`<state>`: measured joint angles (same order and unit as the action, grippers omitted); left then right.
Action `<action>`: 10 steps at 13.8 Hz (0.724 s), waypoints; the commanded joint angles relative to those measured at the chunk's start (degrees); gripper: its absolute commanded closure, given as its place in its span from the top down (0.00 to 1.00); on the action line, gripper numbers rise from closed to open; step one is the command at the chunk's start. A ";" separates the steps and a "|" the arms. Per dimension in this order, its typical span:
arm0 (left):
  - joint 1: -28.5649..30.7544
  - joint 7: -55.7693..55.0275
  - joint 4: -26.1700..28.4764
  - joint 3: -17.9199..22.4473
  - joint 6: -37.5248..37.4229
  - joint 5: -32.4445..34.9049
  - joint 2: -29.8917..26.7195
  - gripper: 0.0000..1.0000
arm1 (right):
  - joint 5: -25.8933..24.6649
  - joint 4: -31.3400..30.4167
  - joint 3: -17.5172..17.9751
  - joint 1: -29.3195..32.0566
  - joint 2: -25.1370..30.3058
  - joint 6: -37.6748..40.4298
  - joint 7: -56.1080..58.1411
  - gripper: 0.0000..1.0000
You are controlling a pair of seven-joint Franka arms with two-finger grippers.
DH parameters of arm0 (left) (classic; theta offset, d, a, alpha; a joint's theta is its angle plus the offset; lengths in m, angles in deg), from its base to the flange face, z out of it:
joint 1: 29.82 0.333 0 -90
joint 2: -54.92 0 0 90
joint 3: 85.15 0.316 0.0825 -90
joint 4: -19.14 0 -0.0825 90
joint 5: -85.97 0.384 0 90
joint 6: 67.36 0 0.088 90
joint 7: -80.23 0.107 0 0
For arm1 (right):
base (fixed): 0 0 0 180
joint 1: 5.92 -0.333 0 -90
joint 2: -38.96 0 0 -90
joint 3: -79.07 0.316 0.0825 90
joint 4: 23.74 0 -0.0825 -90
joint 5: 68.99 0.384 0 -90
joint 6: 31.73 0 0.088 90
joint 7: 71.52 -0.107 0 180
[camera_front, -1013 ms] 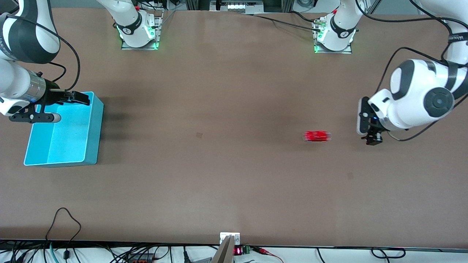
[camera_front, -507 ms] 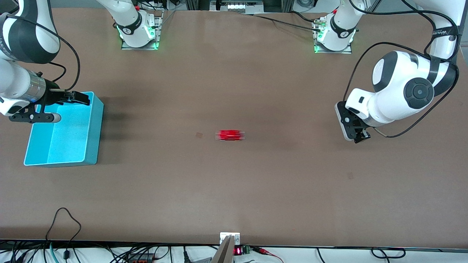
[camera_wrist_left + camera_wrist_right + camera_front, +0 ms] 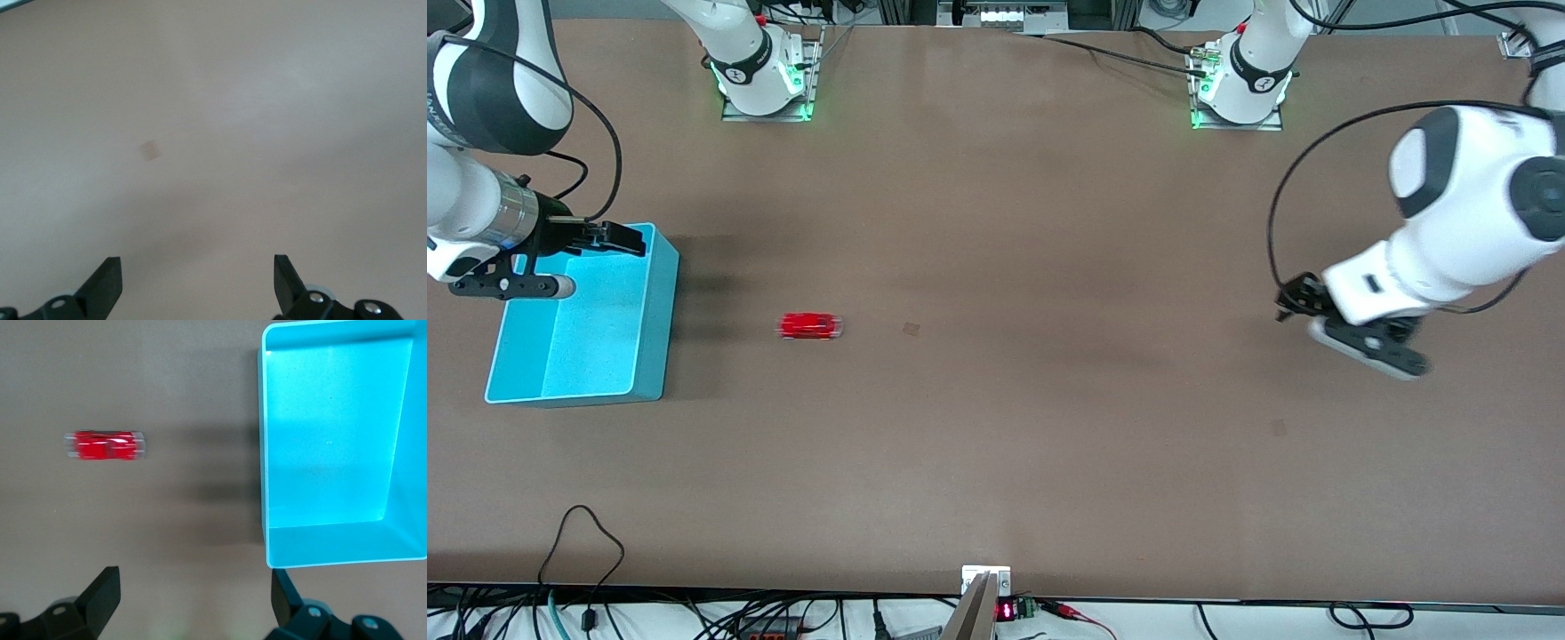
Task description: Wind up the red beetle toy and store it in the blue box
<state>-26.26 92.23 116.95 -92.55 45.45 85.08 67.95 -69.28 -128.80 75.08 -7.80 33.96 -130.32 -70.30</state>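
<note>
While my left gripper (image 3: 1288, 302) hangs over bare table (image 3: 996, 444) toward the left arm's end, its 2 fingers (image 3: 107, 285) are spread wide with nothing between them, and under them I see only brown tabletop with a small darker patch (image 3: 151, 150). Out on the table, the red beetle toy (image 3: 810, 325) sits near the blue box (image 3: 654, 311), apart from its wall, on the side facing the left arm's end. It looks streaked, on its wheels, lengthwise along the table. My right gripper (image 3: 618, 238) hovers over the box's rim at the right arm's end, fingers (image 3: 103, 590) parted and holding nothing. From that wrist I see the open box (image 3: 267, 453) with the toy (image 3: 105, 446) beside it
</note>
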 commanded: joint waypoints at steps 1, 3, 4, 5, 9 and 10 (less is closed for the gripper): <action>-3.64 -9.77 -5.94 6.77 -6.01 -1.22 -0.90 1.00 | 0.99 0.03 0.12 0.39 0.44 0.59 1.06 1.00; -5.05 -13.75 -10.60 8.88 -10.23 -1.75 -0.90 1.00 | 0.99 -0.05 0.12 0.39 0.26 0.59 1.32 1.00; -5.40 -13.76 -12.27 10.11 -12.25 -1.75 -1.16 1.00 | 0.99 -0.06 0.12 0.39 0.26 0.59 1.32 1.00; -5.84 -13.85 -12.81 10.47 -13.32 -1.75 -2.30 1.00 | 0.99 0.03 0.12 0.39 0.26 0.59 1.41 1.00; -5.59 -17.09 -12.99 10.57 -18.32 -1.75 -6.17 1.00 | 0.99 0.03 0.12 0.39 0.26 0.68 2.45 1.00; -5.58 -17.45 -12.38 10.47 -18.94 -1.75 -7.57 1.00 | 0.99 -0.05 0.03 0.39 0.26 0.86 4.64 1.00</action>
<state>-31.15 76.47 104.16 -82.84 28.90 84.55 62.81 -69.28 -128.80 75.07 -7.79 33.94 -130.20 -68.87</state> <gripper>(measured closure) 0.000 0.000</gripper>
